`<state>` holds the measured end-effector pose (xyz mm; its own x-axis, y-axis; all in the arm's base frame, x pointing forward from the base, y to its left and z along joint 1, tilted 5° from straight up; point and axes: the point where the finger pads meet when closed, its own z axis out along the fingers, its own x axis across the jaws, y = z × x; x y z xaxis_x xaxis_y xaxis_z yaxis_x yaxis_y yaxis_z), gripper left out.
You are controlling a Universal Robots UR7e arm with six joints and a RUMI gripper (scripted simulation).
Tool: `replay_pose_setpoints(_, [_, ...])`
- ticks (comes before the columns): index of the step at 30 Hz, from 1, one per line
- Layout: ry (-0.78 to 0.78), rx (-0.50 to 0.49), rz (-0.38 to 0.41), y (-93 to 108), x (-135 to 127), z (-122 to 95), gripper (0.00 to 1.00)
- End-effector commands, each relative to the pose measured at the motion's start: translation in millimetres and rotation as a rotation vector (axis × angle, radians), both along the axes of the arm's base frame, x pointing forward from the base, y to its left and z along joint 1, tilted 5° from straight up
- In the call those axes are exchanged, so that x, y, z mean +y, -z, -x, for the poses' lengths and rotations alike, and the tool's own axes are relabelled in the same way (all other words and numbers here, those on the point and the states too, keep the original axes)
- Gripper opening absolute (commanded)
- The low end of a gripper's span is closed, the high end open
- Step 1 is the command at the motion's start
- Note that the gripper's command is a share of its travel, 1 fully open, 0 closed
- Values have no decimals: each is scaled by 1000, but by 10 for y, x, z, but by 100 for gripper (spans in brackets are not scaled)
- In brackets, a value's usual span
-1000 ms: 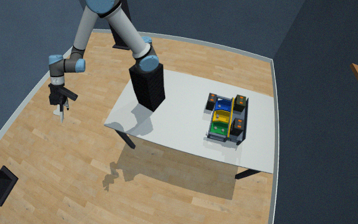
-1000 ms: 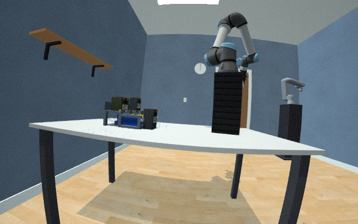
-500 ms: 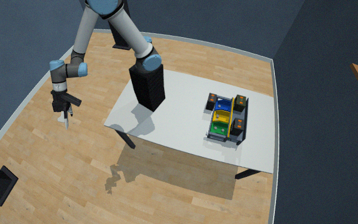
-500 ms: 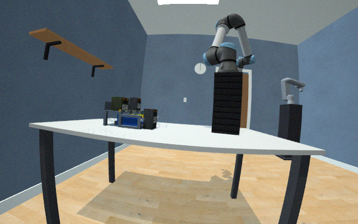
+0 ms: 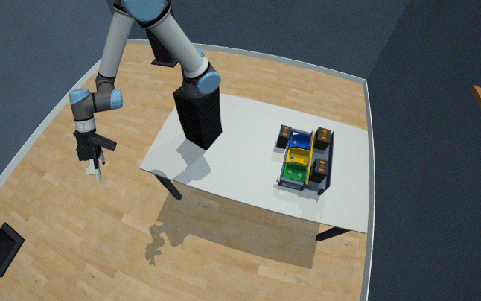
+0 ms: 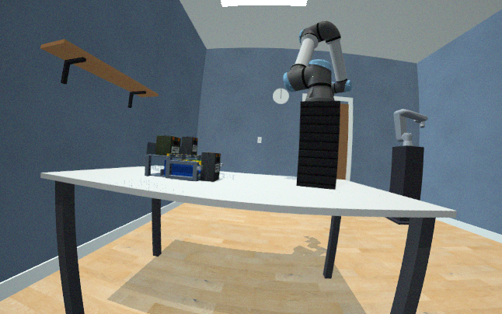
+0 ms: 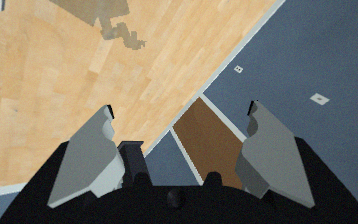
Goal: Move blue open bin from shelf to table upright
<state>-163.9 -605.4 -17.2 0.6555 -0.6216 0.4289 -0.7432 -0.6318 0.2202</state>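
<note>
The blue open bin [image 5: 299,141] sits at the far end of a small grey shelf rack [image 5: 306,159] on the white table [image 5: 257,160], with small grey parts inside it. It also shows in the exterior view [image 6: 183,169], low in the rack. My gripper [image 5: 97,168] hangs over the wooden floor, off the table's left side and far from the rack. In the wrist view its two grey fingers stand wide open with nothing between them, over floor and wall. In the exterior view the gripper is hidden behind the arm's base.
A yellow bin [image 5: 298,156] and a green bin [image 5: 294,172] sit beside the blue one, with dark boxes [image 5: 322,138] around them. The arm's black pedestal [image 5: 199,115] stands on the table's left part. A camera stand [image 6: 406,155] and a wall shelf [image 6: 97,70] are off the table.
</note>
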Motion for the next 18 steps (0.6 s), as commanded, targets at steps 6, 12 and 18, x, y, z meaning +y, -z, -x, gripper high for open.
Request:
replay_pose_setpoints(6, [-33, -16, -19, 68, -88, -435, 100])
replay_pose_setpoints(12, [-56, -26, -34, 120, -123, -745, 100])
replay_pose_setpoints(18, [-72, -33, -45, 155, -137, -956, 100])
